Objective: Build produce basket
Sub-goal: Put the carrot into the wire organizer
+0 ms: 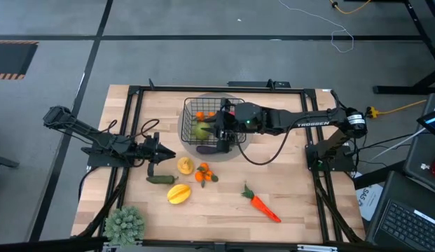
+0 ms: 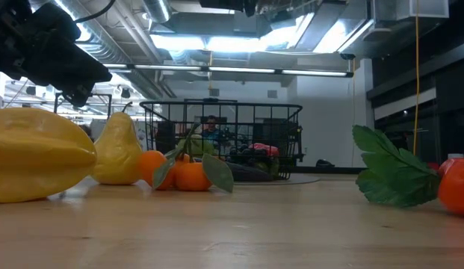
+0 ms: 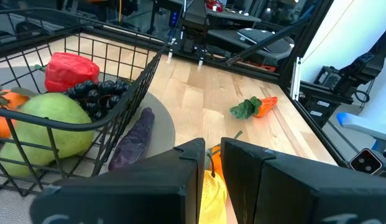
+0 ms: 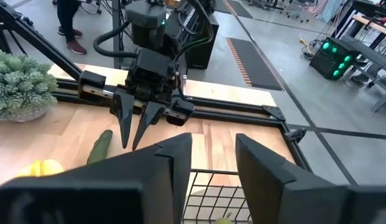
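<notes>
High view first: the basket (image 1: 203, 112) sits at the table's twelve o'clock, already holding a green apple (image 1: 201, 130), a tangerine (image 1: 209, 115) and, on the left wrist view, a red pepper (image 3: 69, 70) and dark grapes (image 3: 96, 92). An eggplant (image 3: 132, 138) lies just outside the mesh, touching its wall. The right gripper (image 1: 223, 128) hangs over the basket's three o'clock side, fingers (image 4: 262, 163) spread with nothing between them, its arm stretched flat across from the three o'clock edge. That reads as a drop-off just completed, though that's my judgement.

Out on the boards wait the pear (image 1: 185, 166), the tangerines (image 1: 203, 173), the star fruit (image 1: 178, 193), the cucumber (image 1: 161, 179) and, well apart toward five o'clock, the carrot (image 1: 261, 205). A potted plant (image 1: 125, 224) stands at seven o'clock.

The left gripper (image 1: 161, 155) hovers near nine o'clock of the pear and above the cucumber, arm folded along the nine o'clock side. Its fingers (image 4: 126, 117) sit close, a narrow gap between them, holding nothing. Next call, I'd say: open wider, drop onto the cucumber or pear, pinch, then carry it to the basket once the right arm clears.
</notes>
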Tool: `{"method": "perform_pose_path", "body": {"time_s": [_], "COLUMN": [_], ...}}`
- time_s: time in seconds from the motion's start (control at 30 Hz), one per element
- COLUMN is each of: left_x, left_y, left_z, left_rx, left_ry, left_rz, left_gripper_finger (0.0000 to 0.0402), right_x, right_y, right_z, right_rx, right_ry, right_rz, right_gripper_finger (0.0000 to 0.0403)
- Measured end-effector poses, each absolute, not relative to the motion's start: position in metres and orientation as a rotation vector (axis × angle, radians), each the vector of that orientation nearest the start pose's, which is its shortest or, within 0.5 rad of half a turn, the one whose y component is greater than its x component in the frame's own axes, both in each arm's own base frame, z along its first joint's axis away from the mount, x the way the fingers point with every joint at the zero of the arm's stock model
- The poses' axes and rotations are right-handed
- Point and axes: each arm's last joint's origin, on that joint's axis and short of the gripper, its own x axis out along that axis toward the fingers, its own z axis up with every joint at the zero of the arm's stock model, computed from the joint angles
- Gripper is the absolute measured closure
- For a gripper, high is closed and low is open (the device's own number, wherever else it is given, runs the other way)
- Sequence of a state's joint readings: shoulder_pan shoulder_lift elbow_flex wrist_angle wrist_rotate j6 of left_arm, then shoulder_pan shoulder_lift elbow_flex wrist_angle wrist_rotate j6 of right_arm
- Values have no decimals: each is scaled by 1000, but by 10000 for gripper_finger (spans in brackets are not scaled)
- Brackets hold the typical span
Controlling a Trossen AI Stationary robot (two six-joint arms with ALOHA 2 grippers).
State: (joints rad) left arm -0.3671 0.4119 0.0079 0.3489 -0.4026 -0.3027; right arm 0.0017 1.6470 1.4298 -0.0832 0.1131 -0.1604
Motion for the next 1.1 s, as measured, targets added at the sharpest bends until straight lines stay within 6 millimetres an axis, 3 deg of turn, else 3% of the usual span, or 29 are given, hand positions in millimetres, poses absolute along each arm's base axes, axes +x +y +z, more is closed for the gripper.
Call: {"method": "perform_pose_path", "body": {"time_s": [0.27, 0.37, 0.5, 0.8, 0.97, 1.1], "left_x": [117, 117, 117, 117, 117, 117], "left_y": [-33, -33, -33, -33, -33, -33], "left_z": [163, 163, 163, 163, 163, 163], "left_rx": [-282, -282, -282, -282, -282, -282], "left_ry": [45, 45, 45, 45, 45, 45], "left_rz": [44, 43, 43, 43, 43, 44], "left_gripper_finger": [360, 360, 360, 360, 360, 360], "right_x": [383, 381, 380, 358, 336, 322], "right_y": [-3, -2, 6, 52, 82, 103], "right_z": [339, 335, 332, 311, 295, 279], "right_rx": [-163, -63, 92, 140, 103, 175], "right_ry": [366, 395, 432, 701, 943, 1100], "right_rz": [-84, -82, 51, 669, 700, 652], "right_gripper_finger": [279, 279, 279, 279, 279, 279]}}
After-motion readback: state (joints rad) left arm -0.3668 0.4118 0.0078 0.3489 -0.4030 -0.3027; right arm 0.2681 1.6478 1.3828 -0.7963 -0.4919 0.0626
